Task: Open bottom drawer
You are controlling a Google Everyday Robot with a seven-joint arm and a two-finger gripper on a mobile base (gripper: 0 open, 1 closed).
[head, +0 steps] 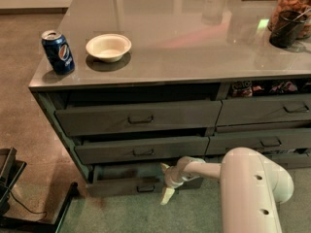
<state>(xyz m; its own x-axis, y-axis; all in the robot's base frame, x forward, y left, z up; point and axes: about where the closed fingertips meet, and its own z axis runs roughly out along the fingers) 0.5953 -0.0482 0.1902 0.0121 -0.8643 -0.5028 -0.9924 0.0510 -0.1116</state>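
The bottom drawer (121,186) is the thin dark grey-green front at the foot of the left stack. It stands pulled out a little, with a dark gap showing above its front. Its small loop handle (146,189) is at the centre. My gripper (165,182) is low in front of the drawer, just right of the handle, at the end of the white arm (252,188). Its cream fingers (166,196) are spread, one up and one down, and hold nothing.
Two taller drawers (138,118) sit above, also slightly ajar. A neighbouring stack (265,142) is to the right. On the grey countertop (194,38) are a Pepsi can (58,52), a white bowl (108,47) and jars (290,13). A black stand (14,188) is on the floor at left.
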